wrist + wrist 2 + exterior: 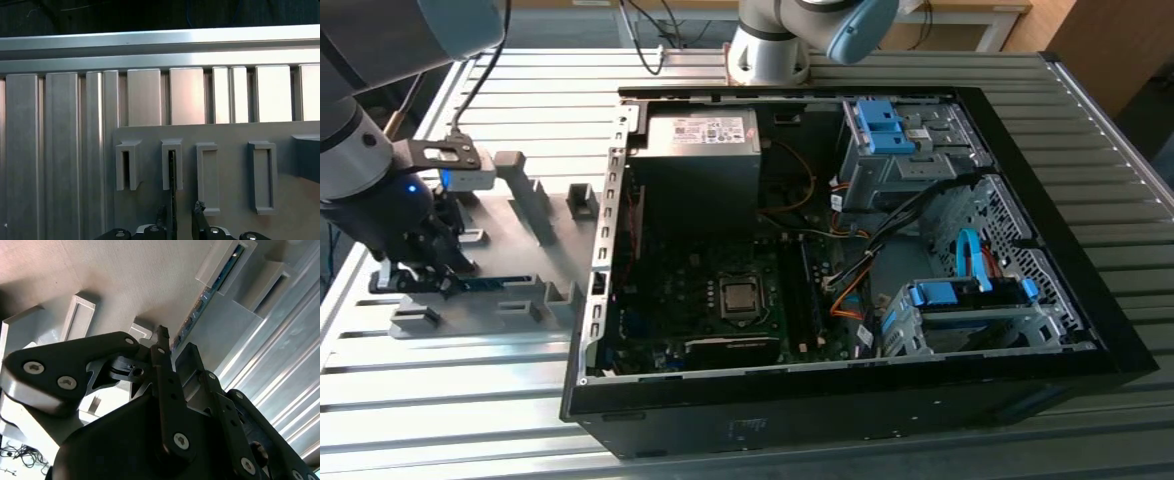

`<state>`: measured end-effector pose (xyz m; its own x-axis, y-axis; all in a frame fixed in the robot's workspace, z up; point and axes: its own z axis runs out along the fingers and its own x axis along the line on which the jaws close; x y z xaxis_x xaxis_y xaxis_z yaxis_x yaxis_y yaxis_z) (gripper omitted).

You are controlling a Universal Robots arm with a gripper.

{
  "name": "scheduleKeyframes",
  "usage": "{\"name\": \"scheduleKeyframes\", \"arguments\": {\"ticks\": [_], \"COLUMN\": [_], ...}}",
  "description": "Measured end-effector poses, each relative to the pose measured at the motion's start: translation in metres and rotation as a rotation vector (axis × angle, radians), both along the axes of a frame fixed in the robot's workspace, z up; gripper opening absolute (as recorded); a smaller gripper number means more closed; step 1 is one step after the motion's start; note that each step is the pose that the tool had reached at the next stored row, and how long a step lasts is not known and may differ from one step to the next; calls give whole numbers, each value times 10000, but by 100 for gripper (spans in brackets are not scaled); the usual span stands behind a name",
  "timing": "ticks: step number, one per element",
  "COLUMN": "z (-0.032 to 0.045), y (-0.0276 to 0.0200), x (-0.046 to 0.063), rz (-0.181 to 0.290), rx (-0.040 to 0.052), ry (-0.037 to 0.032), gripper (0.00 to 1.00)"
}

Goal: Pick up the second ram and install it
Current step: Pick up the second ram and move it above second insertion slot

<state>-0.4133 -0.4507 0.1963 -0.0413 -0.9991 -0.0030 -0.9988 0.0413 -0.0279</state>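
One ram stands in one tray, two fingers parted astride it.

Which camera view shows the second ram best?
The second wrist view: the second ram runs lengthwise, its blue-green board and small parts visible. The first wrist view shows it edge-on as a thin dark line in a grey tray slot; the exterior view, a small strip.

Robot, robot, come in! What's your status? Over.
Gripper partly open, straddling the second ram. Ram stands on edge in grey tray slots. No obstruction seen.
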Motion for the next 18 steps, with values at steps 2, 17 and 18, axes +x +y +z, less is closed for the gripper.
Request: {"name": "scheduleKeyframes", "arguments": {"ticks": [2, 17, 18], "z": [-9, -38, -38], "y": [-4, -6, -6], "x": [0, 0, 0], "rz": [72, 157, 158], "rx": [-6, -64, -64], "ry": [-9, -14, -14], "gripper": [33, 25, 25]}}
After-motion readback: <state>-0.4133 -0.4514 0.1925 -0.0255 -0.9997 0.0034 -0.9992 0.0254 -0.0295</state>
